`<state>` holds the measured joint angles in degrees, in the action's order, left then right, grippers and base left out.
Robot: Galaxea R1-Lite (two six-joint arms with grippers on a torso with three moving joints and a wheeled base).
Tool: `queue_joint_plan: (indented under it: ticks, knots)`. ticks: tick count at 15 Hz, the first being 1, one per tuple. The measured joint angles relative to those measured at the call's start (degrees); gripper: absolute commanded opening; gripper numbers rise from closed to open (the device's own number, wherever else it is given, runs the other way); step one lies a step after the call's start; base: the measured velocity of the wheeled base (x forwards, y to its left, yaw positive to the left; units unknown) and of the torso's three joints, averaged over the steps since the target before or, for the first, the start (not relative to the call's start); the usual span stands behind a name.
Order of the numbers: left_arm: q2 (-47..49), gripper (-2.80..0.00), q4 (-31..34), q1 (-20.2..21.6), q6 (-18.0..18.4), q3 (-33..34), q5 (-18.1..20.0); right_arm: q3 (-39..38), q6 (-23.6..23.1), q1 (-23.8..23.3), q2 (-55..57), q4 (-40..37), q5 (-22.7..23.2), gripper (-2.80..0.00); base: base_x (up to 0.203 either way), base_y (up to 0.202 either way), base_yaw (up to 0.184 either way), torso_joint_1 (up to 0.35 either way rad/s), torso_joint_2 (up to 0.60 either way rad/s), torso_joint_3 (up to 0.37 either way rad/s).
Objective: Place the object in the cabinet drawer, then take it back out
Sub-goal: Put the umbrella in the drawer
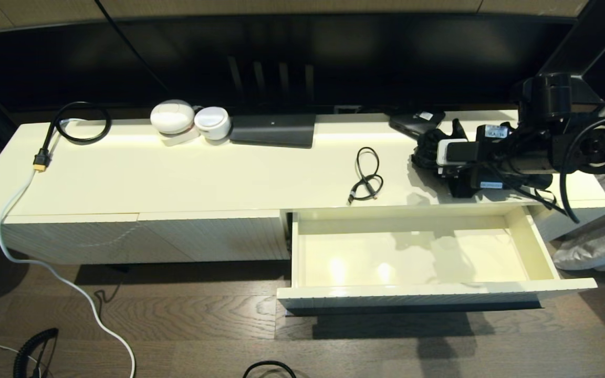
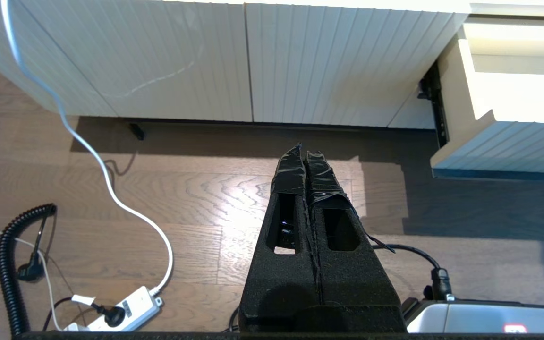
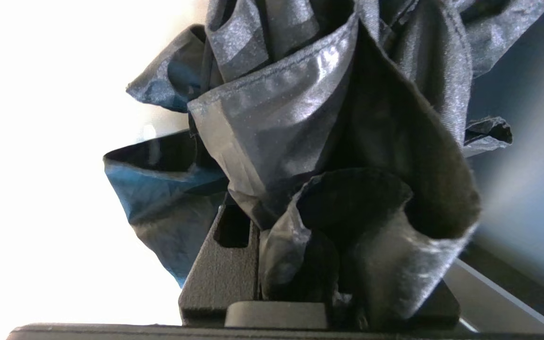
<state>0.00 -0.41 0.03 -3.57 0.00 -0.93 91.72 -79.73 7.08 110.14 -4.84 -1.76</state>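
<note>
Crumpled dark fabric (image 3: 310,123) fills your right gripper (image 1: 422,153), jaws pinched on it above the cabinet top (image 1: 176,173); the cabinet drawer (image 1: 536,244) stands open below. Your left gripper (image 2: 306,158) hangs closed over the floor.

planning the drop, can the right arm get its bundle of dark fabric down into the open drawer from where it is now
Probably yes. The right end effector grips the dark fabric above the cabinet top, just behind the cabinet drawer, which stands pulled out with a bare interior and nothing between them.
</note>
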Motion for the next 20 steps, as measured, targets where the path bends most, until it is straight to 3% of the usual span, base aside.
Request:
queue_joint_plan:
  ticks: [3, 8, 11, 15, 20]
  knots:
    - [0.00, -2.80, 0.00, 0.02, 0.00, 0.00, -0.01, -3.82, 3.87, 3.10, -7.29, -5.73, -0.75, -2.80, 0.000, 0.000, 0.000, 0.000, 0.00, 0.000]
    - [0.00, -2.80, 0.01, -0.03, -0.01, 0.00, -0.01, -12.62, 14.94, 12.15, -18.26, -13.31, -2.34, -2.80, 0.000, 0.000, 0.000, 0.000, 0.00, 0.000]
    - [0.00, -2.80, -0.02, -0.03, -0.01, 0.00, -0.01, -18.25, 21.25, 14.66, -20.77, -13.28, -2.26, -2.80, 0.000, 0.000, 0.000, 0.000, 0.00, 0.000]
    - [0.00, -2.80, 0.00, -0.01, 0.02, 0.00, -0.01, -23.86, 23.09, 15.22, -19.90, -8.52, -1.54, -2.80, 0.000, 0.000, 0.000, 0.000, 0.00, 0.000]
    - [0.00, -2.80, 0.00, -0.01, -0.01, 0.00, 0.00, -24.27, 23.01, 15.22, -14.36, -3.85, 1.76, -2.80, 0.000, 0.000, 0.000, 0.000, 0.00, 0.000]
